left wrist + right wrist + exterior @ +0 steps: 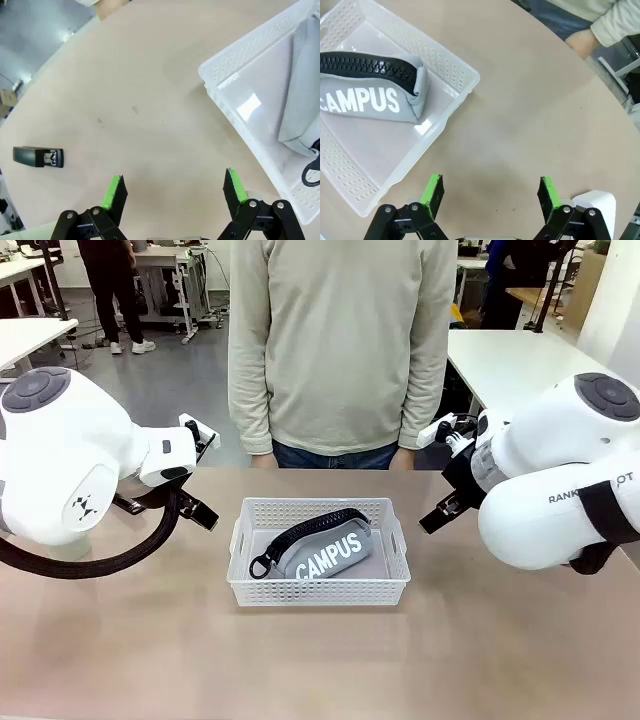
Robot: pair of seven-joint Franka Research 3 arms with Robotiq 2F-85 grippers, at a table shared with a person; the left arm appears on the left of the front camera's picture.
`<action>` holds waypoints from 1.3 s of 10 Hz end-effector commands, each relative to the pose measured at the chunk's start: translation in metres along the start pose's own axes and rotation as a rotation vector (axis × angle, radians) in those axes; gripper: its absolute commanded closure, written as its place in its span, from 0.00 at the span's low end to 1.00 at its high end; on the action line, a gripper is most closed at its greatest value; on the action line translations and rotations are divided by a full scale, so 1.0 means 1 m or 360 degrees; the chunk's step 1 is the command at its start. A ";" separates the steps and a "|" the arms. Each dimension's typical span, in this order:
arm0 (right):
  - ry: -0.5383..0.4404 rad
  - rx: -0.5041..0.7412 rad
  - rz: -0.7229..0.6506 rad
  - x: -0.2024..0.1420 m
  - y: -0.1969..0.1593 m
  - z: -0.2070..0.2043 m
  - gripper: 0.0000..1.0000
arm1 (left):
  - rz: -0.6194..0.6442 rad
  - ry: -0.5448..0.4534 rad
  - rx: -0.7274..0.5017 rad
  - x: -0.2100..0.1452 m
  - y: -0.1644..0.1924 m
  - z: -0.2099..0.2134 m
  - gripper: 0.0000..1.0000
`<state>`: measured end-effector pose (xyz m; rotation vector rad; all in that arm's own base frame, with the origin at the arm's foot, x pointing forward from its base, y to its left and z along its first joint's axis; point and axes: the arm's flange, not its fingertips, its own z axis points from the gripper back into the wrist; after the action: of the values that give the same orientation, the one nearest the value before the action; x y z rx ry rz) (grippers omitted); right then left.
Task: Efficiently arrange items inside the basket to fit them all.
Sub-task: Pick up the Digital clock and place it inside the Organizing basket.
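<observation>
Carrying everything, worktop [320, 660]: wide bare room on every side of the basket, so both arms can approach freely; the person stands at the far edge, one hand [580, 42] resting near it
Basket [320, 592]: sits mid-worktop between the two arms; it looks light, so a sideways push on a wall would likely slide it, and the perforated sides could catch a fingertip
Pouch [330, 552]: lies slantwise across the basket floor, zip up, strap loop toward the left end; left like this it takes the middle and may leave too little floor for the rest, and the loop could snag on a finger
Left tool [175, 185]: fingers wide apart, holding nothing, hovering over bare worktop just beside the basket's corner
Right tool [490, 190]: fingers wide apart, holding nothing, over bare worktop near the basket's other end
White box [595, 200]: a corner seen just beside the right tool; smooth and rounded, it may slip from a shallow pinch
Stapler [39, 157]: lies flat, well apart from the basket; low profile, so a descent risks striking the worktop
</observation>
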<state>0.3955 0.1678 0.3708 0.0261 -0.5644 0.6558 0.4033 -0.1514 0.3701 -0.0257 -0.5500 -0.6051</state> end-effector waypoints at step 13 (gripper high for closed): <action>0.0000 0.0000 0.0002 0.000 0.000 0.000 0.00 | 0.0000 0.0000 0.0000 0.000 0.000 0.000 0.00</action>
<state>0.3955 0.1678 0.3707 0.0254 -0.5645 0.6567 0.4033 -0.1514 0.3701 -0.0257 -0.5500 -0.6050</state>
